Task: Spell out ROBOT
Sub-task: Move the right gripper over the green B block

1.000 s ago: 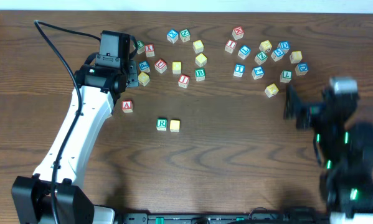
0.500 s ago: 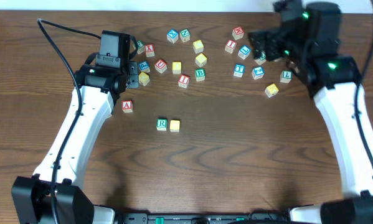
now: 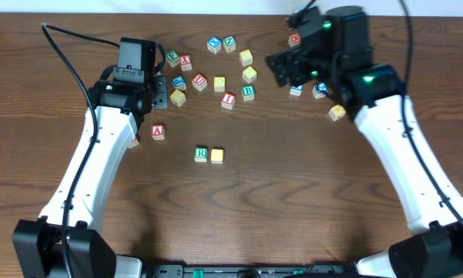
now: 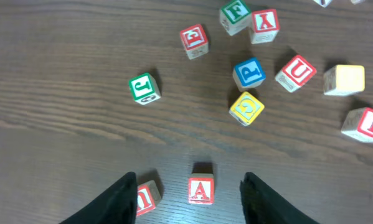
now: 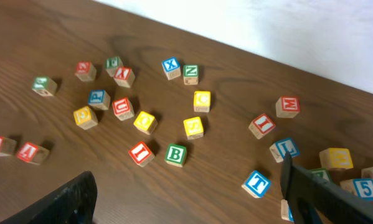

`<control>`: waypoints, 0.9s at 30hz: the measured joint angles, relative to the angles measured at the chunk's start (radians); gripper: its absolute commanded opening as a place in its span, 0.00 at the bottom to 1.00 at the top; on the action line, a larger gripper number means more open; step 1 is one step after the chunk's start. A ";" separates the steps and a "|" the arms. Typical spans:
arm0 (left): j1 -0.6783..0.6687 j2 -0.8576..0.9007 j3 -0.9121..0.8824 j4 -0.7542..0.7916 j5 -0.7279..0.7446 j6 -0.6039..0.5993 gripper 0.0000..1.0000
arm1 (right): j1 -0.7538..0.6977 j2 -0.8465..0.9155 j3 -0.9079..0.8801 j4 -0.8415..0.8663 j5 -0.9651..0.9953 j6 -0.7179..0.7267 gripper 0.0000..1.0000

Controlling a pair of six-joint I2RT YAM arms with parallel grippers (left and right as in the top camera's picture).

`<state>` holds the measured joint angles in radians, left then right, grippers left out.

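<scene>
A green R cube point(image 3: 201, 154) and a plain yellow cube point(image 3: 217, 155) sit side by side in the table's middle. The green B cube point(image 3: 248, 92) point(image 5: 175, 155) lies among scattered cubes at the back. The blue T cube point(image 5: 256, 183) lies right of it, partly under my right arm in the overhead view. My right gripper point(image 3: 284, 71) point(image 5: 186, 199) hovers open and empty above the back right cubes. Over the left cluster, my left gripper point(image 3: 161, 91) point(image 4: 189, 199) stands open and empty, with a red A cube point(image 4: 200, 190) on the table below its fingers.
Several other letter cubes are scattered across the back, including yellow-faced ones point(image 5: 202, 101) point(image 5: 193, 127), a red I point(image 5: 141, 153) and a green J point(image 4: 143, 88). Another red-lettered cube point(image 4: 147, 198) lies beside the left finger. The table's far edge meets a white wall point(image 5: 267, 25).
My right arm has swung up from the right side and leftward over the back right cubes, its jaws narrowing slightly. The left arm has barely shifted, and its jaws have widened a little.
</scene>
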<state>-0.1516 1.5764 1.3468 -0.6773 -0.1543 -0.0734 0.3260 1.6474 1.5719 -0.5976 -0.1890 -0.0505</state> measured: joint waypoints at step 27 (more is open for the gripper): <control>0.103 0.075 0.000 -0.011 0.126 0.049 0.62 | 0.109 0.343 0.090 -0.032 0.061 0.048 0.96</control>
<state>-0.0483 1.6516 1.3468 -0.6880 -0.0284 -0.0242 0.4347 1.9907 1.6615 -0.6296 -0.1280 -0.0021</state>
